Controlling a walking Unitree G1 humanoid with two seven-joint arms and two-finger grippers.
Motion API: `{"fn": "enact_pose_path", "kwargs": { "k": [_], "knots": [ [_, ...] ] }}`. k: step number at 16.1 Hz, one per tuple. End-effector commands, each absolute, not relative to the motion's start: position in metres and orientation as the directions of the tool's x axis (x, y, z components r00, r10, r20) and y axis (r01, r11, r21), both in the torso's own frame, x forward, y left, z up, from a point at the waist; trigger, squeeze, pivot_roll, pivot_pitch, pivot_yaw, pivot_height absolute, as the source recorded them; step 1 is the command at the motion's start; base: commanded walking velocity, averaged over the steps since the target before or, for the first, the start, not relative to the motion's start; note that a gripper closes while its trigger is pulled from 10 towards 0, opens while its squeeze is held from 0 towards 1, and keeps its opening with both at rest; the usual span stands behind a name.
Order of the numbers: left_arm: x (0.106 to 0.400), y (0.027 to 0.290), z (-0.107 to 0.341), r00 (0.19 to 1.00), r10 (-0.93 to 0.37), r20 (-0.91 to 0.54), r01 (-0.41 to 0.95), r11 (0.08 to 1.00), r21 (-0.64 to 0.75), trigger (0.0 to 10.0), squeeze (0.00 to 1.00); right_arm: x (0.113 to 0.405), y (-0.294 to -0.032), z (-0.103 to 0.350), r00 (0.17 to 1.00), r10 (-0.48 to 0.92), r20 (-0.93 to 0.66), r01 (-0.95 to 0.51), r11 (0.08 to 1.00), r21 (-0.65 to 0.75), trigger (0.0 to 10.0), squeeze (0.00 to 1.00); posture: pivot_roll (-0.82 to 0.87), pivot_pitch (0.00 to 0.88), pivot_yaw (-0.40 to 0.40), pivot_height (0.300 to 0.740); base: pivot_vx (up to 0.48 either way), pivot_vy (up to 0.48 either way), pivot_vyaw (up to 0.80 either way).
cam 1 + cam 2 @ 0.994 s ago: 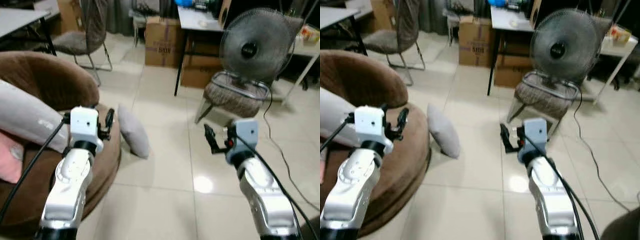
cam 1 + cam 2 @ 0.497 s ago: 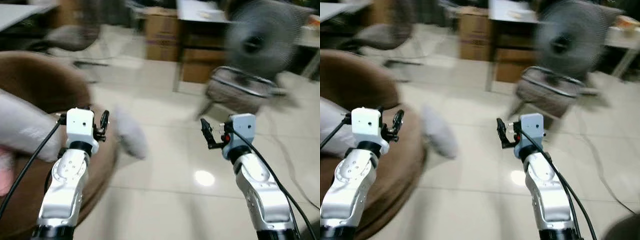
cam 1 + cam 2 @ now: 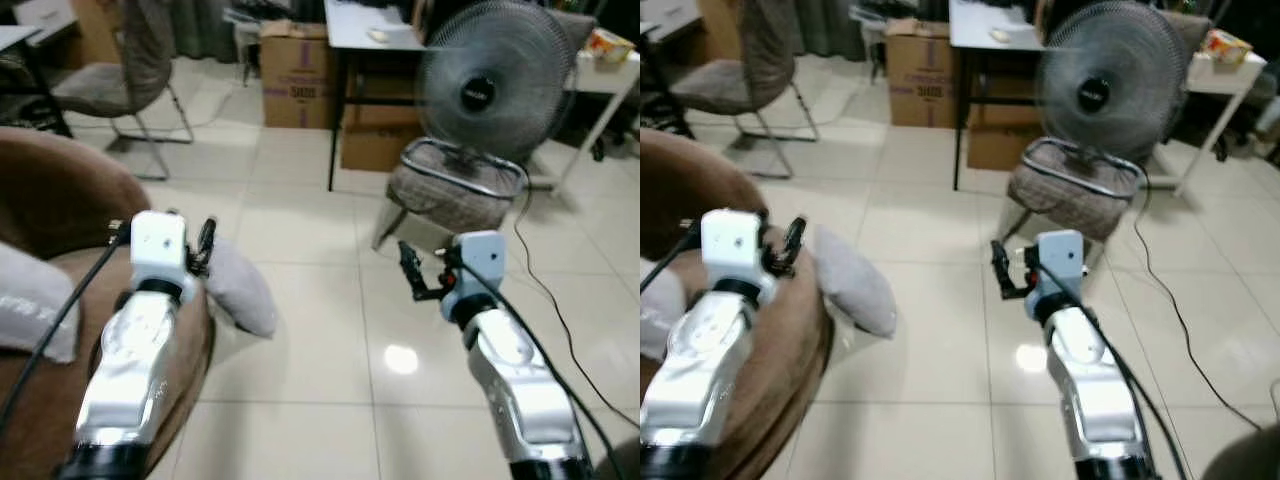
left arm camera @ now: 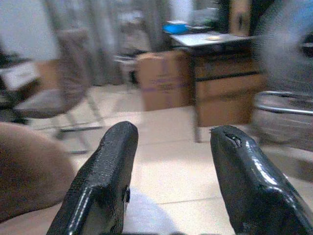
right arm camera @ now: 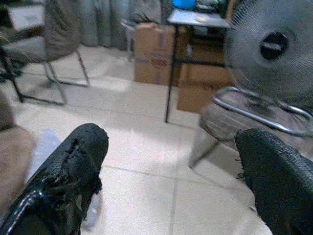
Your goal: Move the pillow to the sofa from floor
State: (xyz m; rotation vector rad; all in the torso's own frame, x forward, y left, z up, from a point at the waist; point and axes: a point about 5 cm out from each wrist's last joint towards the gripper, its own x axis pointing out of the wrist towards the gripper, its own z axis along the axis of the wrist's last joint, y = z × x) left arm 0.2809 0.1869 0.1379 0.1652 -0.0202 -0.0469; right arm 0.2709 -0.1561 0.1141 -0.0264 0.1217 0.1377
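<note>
On the pale tiled floor, in the left eye view, the soft grey fabric pillow is seen leaning against the round brown upholstered sofa; nothing has been lifted yet. The left gripper is held high up and well short of the pillow, the right gripper well apart. In the left wrist view, wide-parted black fingers are shown with the pillow beyond them. In the right wrist view, the fingers are likewise spread and empty. Grasping, lifting and placing are judged still to be done.

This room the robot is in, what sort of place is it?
Probably a lived-in room used as office or storage: a brown sofa beside a tiled floor, cardboard boxes under a desk, and a standing fan.
</note>
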Motion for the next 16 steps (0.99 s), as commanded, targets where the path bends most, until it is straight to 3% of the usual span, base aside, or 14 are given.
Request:
{"fn": "enact_pose_path", "kwargs": {
  "k": [1, 5, 16],
  "knots": [
    [0.2808, 0.1905, 0.1377, 0.999, -0.041, 0.008, 0.039, 0.983, 0.179, 10.0, 0.22, 0.2728, -0.1558, 0.1183, 0.982, 0.148, -0.114, -0.153, 0.988, -0.031, 10.0, 0.0, 0.02, 0.0, -0.021, 0.74, 0.352, 0.0, 0.0],
    [0.2789, 0.192, 0.1357, 0.999, -0.046, -0.004, 0.046, 0.983, 0.178, 10.0, 0.21, 0.2711, -0.1543, 0.1162, 0.98, 0.159, -0.124, -0.164, 0.986, -0.032, 10.0, 0.0, 0.01, 0.0, -0.02, 0.74, 0.357, 0.0, 0.5],
    [0.2765, 0.1908, 0.1306, 0.998, -0.061, -0.022, 0.064, 0.982, 0.178, 10.0, 0.22, 0.2688, -0.1542, 0.1132, 0.975, 0.174, -0.141, -0.183, 0.982, -0.048, 10.0, 0.0, 0.0, 0.0, -0.02, 0.74, 0.36, 0.0, 0.0]
  ]
}}
